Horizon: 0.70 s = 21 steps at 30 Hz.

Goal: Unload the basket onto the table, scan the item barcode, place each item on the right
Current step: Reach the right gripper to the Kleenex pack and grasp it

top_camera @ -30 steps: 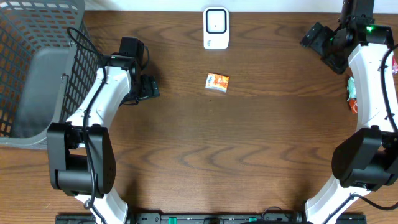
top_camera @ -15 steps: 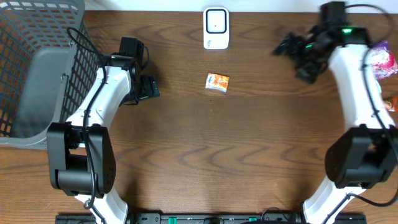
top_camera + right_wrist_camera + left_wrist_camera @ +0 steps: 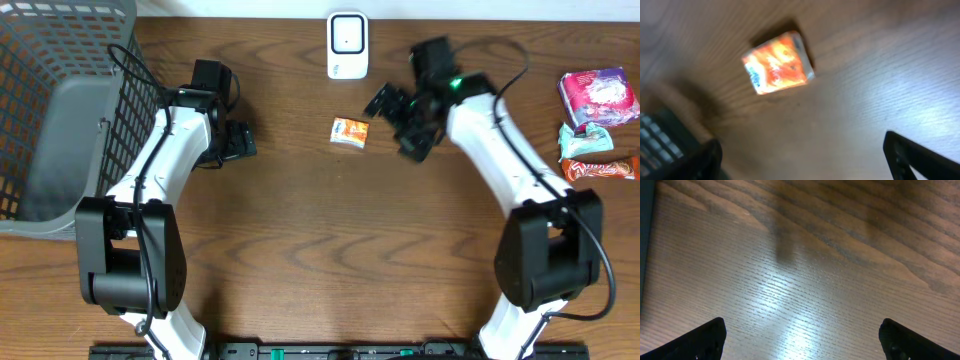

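The item, a small orange packet (image 3: pixel 350 132), lies flat on the wooden table just below the white scanner (image 3: pixel 347 45) at the back edge. My right gripper (image 3: pixel 394 124) is open and hangs just right of the packet, apart from it. The right wrist view is blurred; it shows the packet (image 3: pixel 778 62) ahead of the open right gripper (image 3: pixel 802 160), with nothing between the fingers. My left gripper (image 3: pixel 246 140) is open, well left of the packet. In the left wrist view the left gripper (image 3: pixel 802 340) has only bare wood in front of it.
A grey wire basket (image 3: pixel 60 100) fills the far left. At the right edge lie a pink-and-white snack pack (image 3: pixel 597 98), a teal wrapper (image 3: pixel 585 138) and an orange-brown bar (image 3: pixel 598 168).
My right arm has swung from the far right edge leftward to just beside the orange packet. The left arm and the packet have not moved.
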Tool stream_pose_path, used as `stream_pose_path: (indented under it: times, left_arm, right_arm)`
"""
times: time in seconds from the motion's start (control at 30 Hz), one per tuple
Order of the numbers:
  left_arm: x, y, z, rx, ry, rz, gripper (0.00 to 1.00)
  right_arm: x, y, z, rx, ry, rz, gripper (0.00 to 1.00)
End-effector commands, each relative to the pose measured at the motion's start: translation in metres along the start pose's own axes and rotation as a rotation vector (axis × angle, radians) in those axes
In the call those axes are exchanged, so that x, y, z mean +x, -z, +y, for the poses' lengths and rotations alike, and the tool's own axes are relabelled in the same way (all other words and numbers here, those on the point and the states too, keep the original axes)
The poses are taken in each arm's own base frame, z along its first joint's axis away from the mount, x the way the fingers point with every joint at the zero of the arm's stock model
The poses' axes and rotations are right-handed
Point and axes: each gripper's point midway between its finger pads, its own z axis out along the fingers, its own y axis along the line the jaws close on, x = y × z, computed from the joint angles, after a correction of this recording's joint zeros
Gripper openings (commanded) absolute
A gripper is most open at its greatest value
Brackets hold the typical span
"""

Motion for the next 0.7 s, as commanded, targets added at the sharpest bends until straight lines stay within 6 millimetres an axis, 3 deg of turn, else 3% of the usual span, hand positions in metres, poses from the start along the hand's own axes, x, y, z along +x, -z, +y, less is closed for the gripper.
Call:
stream_pose_path:
  times: [0.0,0.1,0.23,0.4,0.67]
  left_arm:
    - [-0.002,0.001,0.002,-0.012,-0.008,-0.006,0.98]
    - [-0.002,0.001,0.002,-0.012,-0.008,-0.006,0.98]
    - [-0.002,0.001,0.002,-0.012,-0.008,-0.006,0.98]
    - [-0.002,0.001,0.002,-0.012,-0.008,-0.006,0.98]
    - [-0.002,0.001,0.002,-0.012,-0.008,-0.006,0.98]
  right_arm:
    - [0.025,-0.031,-0.014,0.021,-0.316,0.026,0.9]
    - [0.029,-0.051,-0.001,-0.084,-0.259,0.01,0.86]
    - [0.033,-0.064,0.012,-0.182,-0.271,-0.001,0.86]
    - [0.028,-0.069,0.01,-0.185,-0.411,-0.059,0.75]
    - [0.011,-0.069,0.018,-0.224,-0.426,-0.208,0.73]
